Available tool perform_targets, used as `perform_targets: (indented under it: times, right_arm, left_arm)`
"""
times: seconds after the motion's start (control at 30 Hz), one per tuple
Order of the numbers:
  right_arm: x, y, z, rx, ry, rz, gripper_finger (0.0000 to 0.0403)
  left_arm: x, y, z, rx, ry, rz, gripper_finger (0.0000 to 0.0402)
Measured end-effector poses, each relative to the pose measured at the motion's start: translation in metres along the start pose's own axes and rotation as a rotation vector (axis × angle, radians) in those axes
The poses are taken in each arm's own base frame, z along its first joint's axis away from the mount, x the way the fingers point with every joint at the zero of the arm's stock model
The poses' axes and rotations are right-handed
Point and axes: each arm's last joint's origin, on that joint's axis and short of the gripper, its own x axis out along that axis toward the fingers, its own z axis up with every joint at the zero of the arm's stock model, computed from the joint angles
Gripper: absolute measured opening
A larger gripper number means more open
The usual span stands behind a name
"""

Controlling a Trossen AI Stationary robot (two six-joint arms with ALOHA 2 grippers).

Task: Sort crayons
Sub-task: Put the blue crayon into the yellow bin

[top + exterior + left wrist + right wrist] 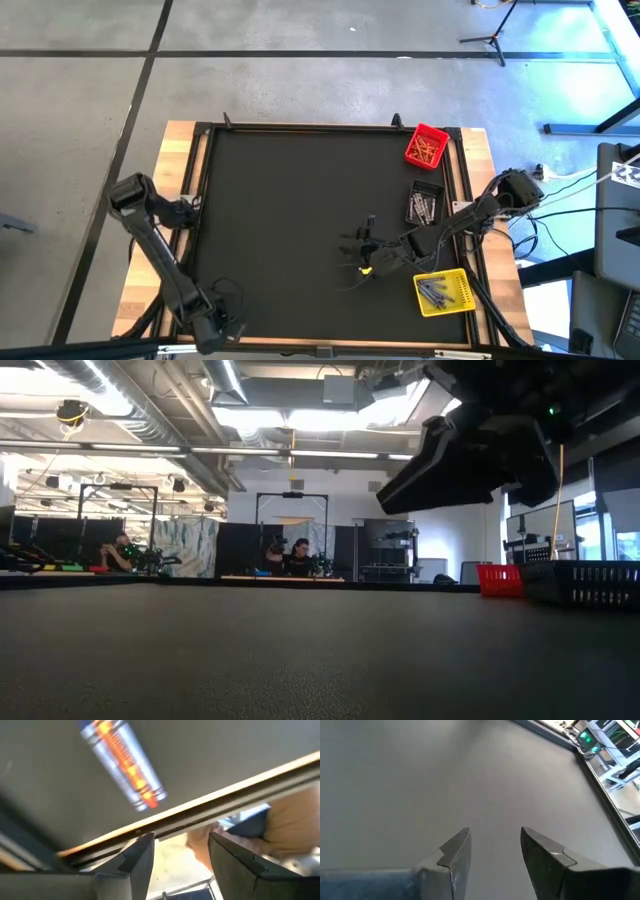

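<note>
Overhead view: crayons (424,149) lay sorted by colour — red-orange in the red bin (427,145), grey in the black bin (423,204), blue in the yellow bin (444,292) — all along the right edge of the worktop (290,220). The right hand (362,250) hung over bare mat near mid-worktop, fingers (456,851) parted and holding nothing, no loose crayon visible beneath. The left hand (181,851) waited at the near left corner, likewise parted and empty — with loose crayons on the mat close by.
</note>
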Motion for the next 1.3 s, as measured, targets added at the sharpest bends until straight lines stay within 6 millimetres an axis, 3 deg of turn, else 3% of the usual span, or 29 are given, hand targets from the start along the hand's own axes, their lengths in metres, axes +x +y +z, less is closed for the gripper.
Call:
perform_targets:
  times: [0.13,0.4,1.3]
  right_arm:
    - [0.0,0.001,-0.001,-0.007,0.006,0.011,0.017]
    - [0.0,0.001,-0.001,-0.008,0.005,0.012,0.017]
    - [0.0,0.0,0.001,0.004,-0.014,0.009,0.017]
  left_arm:
    - [0.013,0.009,-0.005,-0.036,-0.013,0.079,0.0178]
    - [0.032,0.019,0.003,-0.035,-0.117,0.222,0.0178]
    - [0.035,0.033,0.002,-0.008,-0.212,0.249,0.0178]
